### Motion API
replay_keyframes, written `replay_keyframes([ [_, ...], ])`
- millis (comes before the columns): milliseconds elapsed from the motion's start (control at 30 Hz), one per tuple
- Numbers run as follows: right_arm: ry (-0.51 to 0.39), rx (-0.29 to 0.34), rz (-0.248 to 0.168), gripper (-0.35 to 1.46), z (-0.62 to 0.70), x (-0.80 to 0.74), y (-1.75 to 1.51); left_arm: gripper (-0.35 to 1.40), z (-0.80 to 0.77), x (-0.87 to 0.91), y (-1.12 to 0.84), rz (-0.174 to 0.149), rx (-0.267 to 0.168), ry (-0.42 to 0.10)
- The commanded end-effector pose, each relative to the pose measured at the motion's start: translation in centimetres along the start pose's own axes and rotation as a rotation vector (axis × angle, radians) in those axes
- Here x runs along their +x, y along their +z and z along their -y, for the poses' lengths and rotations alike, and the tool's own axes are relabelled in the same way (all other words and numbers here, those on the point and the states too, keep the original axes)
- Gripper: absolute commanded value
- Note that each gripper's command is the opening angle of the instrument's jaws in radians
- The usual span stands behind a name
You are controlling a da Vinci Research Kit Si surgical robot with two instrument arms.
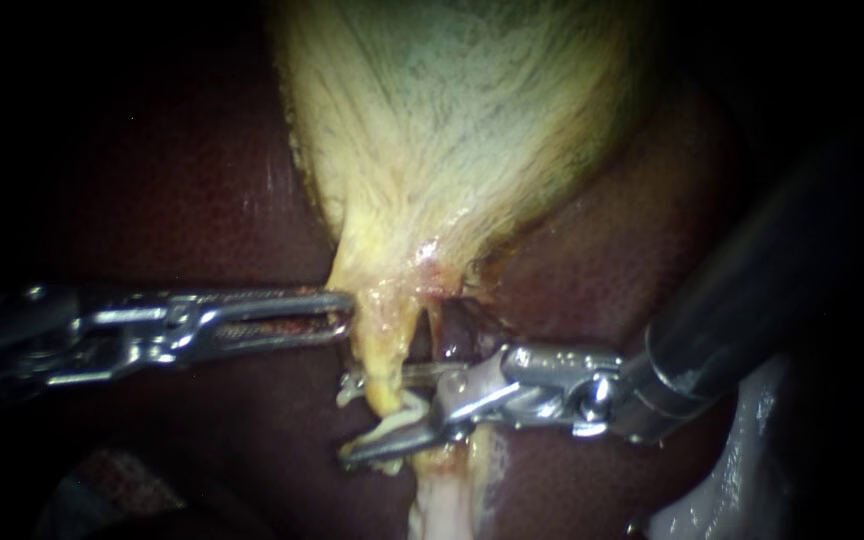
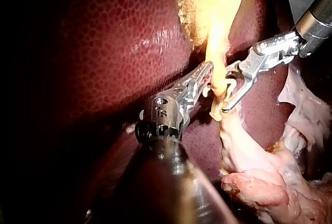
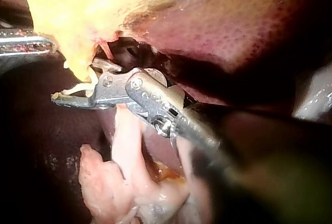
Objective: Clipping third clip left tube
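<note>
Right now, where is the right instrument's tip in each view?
Endoscope: right instrument lower centre, jaws open astride the yellow tube.
Left wrist: it faces the left instrument across that tube.
Right wrist: its own, jaws astride the tube.
Shared landmark: the yellow tube.

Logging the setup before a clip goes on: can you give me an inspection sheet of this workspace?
Surface: glossy dark red liver.
Job's things: thin pale yellow tube hanging from the yellow-white gallbladder; no set clip clearly seen.
Clutter: loose pale pink tissue beside the tube.
Instruments: right instrument, jaws open, straddling the tube; left instrument, tip against the gallbladder's narrow end.
Cables: nothing seen.
Surroundings: dark, nothing seen.
</note>
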Motion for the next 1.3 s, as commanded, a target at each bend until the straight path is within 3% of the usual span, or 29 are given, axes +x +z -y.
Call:
replay_keyframes([
  [33, -0.01, -0.005, -0.009, 0.51, 0.0, 0.05, -0.02, -0.35, 0.0, 0.0, 0.0, -0.001, 0.001, 0.0],
  [167, -0.016, -0.018, -0.028, 0.5, -0.01, 0.19, -0.1, -0.35, 0.01, 0.0, 0.0, 0.0, 0.0, 0.0],
  [400, -0.016, -0.023, -0.032, 0.43, -0.02, 0.17, -0.11, -0.35, 0.02, 0.01, 0.01, 0.0, 0.0, 0.0],
  [467, -0.016, -0.03, -0.025, 0.31, -0.02, 0.17, -0.13, -0.35, 0.02, 0.01, 0.01, 0.0, 0.0, 0.0],
  [533, -0.023, -0.048, -0.012, 0.02, -0.01, 0.16, -0.16, -0.35, 0.03, 0.01, 0.02, -0.001, 0.002, 0.0],
  [633, -0.013, -0.081, 0.011, -0.24, -0.03, 0.15, -0.21, -0.35, 0.03, 0.01, 0.02, -0.001, 0.002, 0.0],
  [733, -0.005, -0.088, 0.012, -0.34, -0.06, 0.14, -0.23, -0.35, 0.03, 0.01, 0.02, -0.001, 0.002, 0.0],
  [1300, 0.009, -0.091, 0.021, -0.34, -0.05, 0.08, -0.21, -0.35, 0.03, 0.01, 0.04, -0.001, 0.001, 0.0],
])
